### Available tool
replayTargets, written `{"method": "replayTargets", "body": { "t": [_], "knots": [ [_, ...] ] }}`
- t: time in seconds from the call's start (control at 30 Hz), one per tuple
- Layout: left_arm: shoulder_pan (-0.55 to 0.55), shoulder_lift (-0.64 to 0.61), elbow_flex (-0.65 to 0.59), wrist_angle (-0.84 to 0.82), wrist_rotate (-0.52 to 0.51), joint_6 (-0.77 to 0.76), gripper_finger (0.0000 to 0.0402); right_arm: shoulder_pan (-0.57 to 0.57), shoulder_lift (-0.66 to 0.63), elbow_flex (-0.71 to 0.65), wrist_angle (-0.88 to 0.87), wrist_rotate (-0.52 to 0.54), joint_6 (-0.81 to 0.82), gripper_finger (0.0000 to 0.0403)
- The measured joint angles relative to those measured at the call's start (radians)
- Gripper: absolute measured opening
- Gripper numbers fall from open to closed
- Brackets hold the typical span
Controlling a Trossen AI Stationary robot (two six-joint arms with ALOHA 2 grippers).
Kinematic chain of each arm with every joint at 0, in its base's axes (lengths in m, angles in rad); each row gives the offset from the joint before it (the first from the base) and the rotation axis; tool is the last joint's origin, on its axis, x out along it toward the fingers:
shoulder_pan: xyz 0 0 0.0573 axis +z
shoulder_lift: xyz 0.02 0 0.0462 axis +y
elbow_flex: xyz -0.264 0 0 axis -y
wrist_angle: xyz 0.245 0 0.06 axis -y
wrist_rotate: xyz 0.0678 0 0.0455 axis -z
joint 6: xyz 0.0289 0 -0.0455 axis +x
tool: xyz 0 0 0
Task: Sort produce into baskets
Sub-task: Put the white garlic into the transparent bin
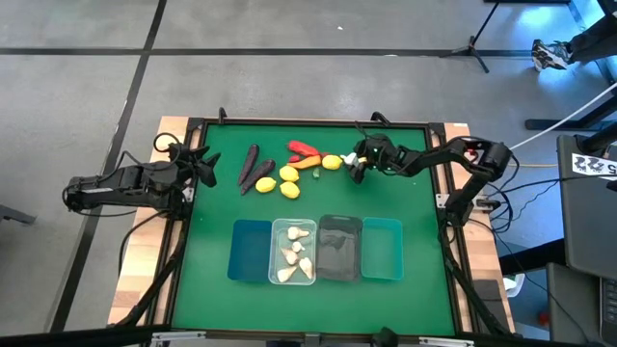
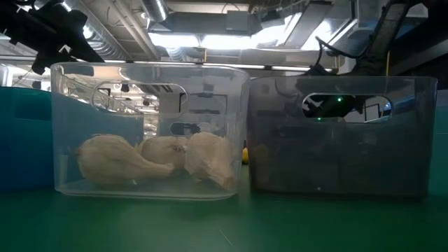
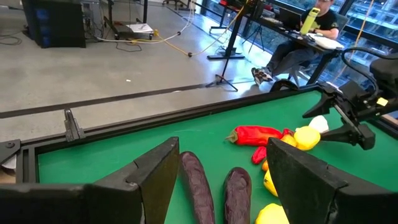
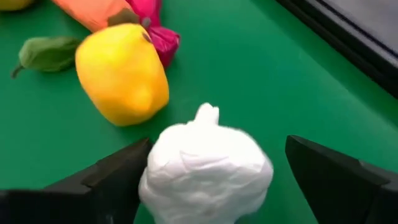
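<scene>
My right gripper point(image 1: 358, 166) is open right of the table's centre, its fingers on either side of a white garlic bulb point(image 4: 205, 168) that lies on the green mat. A lemon point(image 4: 122, 73) lies just beyond the bulb. My left gripper point(image 1: 207, 166) is open and empty at the far left, pointing toward two dark purple pieces point(image 3: 199, 186). Between the arms lie lemons point(image 1: 288, 174), a red pepper point(image 1: 303, 148) and an orange piece point(image 1: 307, 162). The blue point(image 1: 250, 251), clear point(image 1: 293, 231), dark grey point(image 1: 338, 249) and teal point(image 1: 382, 249) baskets stand in a row near the front. My right gripper's fingers stand on either side of the garlic bulb, which rests on the mat. One finger point(image 4: 118, 177) lies close against the bulb's side point(image 4: 152, 174), and I cannot tell whether it touches. The other finger point(image 4: 329, 177) stands clear of it.
The clear basket holds several garlic bulbs point(image 2: 112, 159); the other three baskets look empty. A raised dark frame point(image 3: 124, 118) borders the mat. A person sits at a desk beyond the table point(image 3: 292, 50). Bare mat lies between the produce and the baskets.
</scene>
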Motion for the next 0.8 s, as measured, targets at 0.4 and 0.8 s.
{"method": "replayTargets", "body": {
  "t": [0.4,0.8],
  "knots": [
    [0.000,0.000,0.000,0.000,0.000,0.000,0.0237,0.000,0.000,0.000,-0.029,0.011,0.012,0.0219],
    [0.000,0.000,0.000,0.000,0.000,0.000,0.0237,0.000,-0.001,0.000,-0.031,0.011,0.019,0.0248]
  ]
}}
